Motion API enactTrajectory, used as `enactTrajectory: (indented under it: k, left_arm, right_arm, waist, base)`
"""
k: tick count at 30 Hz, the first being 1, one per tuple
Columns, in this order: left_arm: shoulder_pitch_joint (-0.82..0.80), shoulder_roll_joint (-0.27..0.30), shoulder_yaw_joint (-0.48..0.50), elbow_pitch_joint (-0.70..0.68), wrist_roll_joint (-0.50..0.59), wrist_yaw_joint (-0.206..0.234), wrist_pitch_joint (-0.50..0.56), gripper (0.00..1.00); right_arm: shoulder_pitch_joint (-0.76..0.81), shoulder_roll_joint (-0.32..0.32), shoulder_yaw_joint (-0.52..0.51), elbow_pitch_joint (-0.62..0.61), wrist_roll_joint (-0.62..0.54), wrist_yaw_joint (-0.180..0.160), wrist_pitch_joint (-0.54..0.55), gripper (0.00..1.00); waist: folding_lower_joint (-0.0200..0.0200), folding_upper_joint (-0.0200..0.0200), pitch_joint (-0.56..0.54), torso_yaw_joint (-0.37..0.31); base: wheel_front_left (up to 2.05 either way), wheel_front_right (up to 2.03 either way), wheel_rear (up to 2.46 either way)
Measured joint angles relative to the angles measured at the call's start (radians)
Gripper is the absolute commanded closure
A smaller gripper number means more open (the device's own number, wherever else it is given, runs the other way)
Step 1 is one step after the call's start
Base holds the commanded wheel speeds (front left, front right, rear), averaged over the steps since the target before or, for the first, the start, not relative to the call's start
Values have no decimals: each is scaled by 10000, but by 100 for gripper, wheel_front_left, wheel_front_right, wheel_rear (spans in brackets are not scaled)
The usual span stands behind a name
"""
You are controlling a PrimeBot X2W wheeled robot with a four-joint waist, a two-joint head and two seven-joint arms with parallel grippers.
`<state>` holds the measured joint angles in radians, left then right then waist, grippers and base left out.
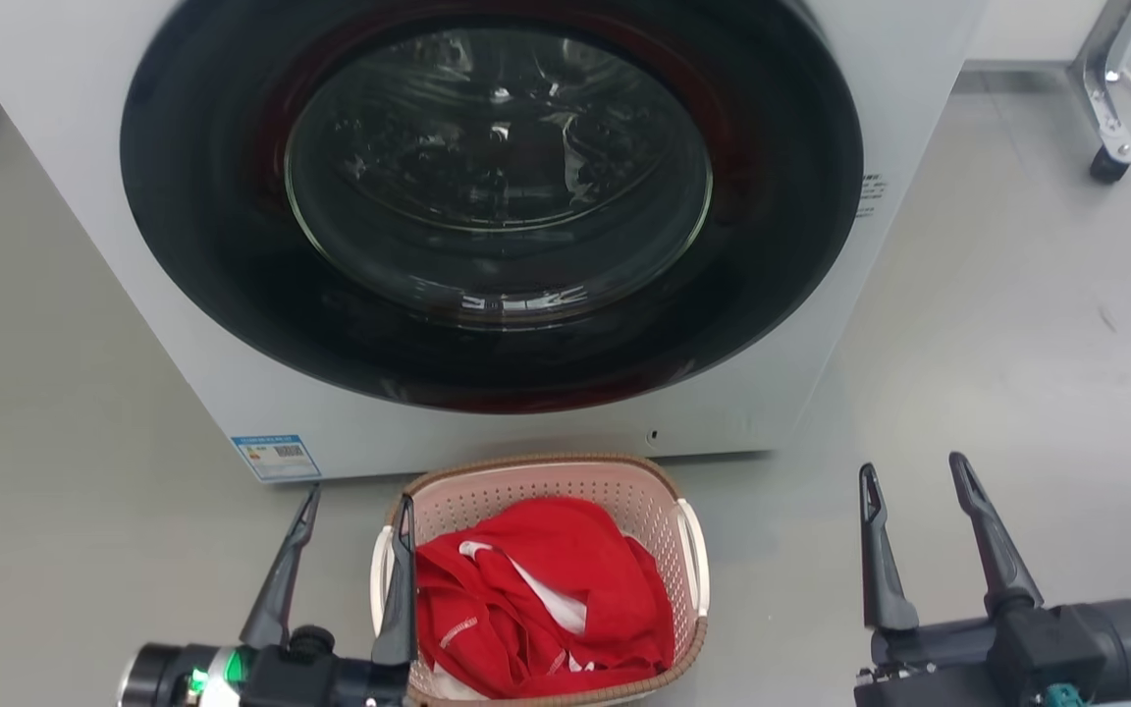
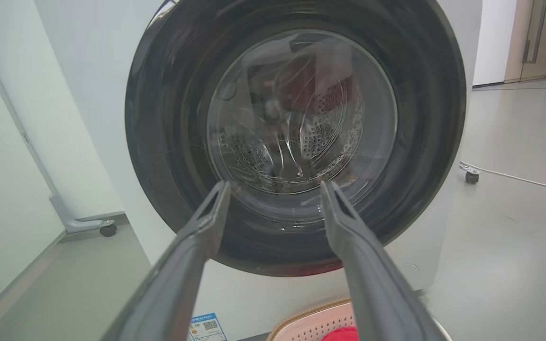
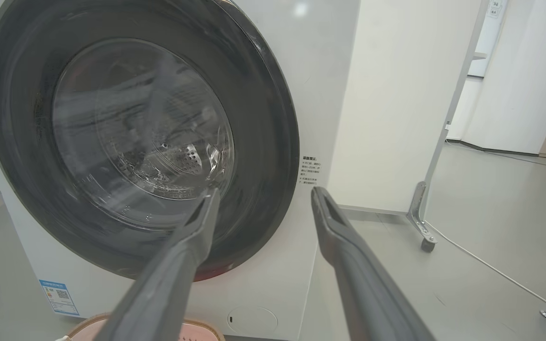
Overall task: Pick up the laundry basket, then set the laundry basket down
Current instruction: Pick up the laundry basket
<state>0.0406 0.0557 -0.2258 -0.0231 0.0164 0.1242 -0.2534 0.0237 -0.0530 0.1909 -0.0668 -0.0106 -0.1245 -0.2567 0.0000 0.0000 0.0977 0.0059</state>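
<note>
Your small rounded-rectangular pale pink perforated plastic laundry basket point(image 1: 565, 486), with its brown woven-look rim and white side handles, sits on the smooth grey floor point(image 1: 978, 334) just in front of the washer, below the door and slightly right of its centre line. A crumpled red cloth with white trim point(image 1: 546, 589) fills most of its inside. On your left, the left pincer point(image 1: 359, 496) is released, its two long dark fingers spread with nothing between them. In the head view its inner finger point(image 1: 399, 589) crosses the basket's left handle and rim, but you cannot tell from these pictures whether it touches them; the outer finger lies over the floor beside the basket. The left wrist view shows those fingers pointing at the washer door, with the basket's rim low at the bottom edge. The right pincer point(image 1: 912, 466) is likewise released and empty, over the floor well to the right of the basket. Behind the basket stands the large white front-loading washing machine point(image 1: 232, 393), its round dark glass door point(image 1: 497, 167) closed and a small blue label point(image 1: 276, 457) at its lower left corner. Further right, a metal frame leg on a black castor point(image 1: 1108, 162) rests on the floor.
</note>
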Motion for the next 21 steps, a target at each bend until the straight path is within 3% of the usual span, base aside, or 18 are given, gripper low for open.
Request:
enactTrajectory:
  k: [9,21]
  left_arm:
    - [-1289,-21,73,548,-384,0,-8,0]
    - [-3543,-105,-104,2541,-945,0,123,0]
  right_arm:
    - [-1303,-217,-405,809,146,111,0,0]
    - [-3828,-196,-297,3110,633,616,0,0]
  waist:
    - [1,0,1041,1]
    - [2,1,2887,69]
  base:
    - [0,0,0]
    - [0,0,0]
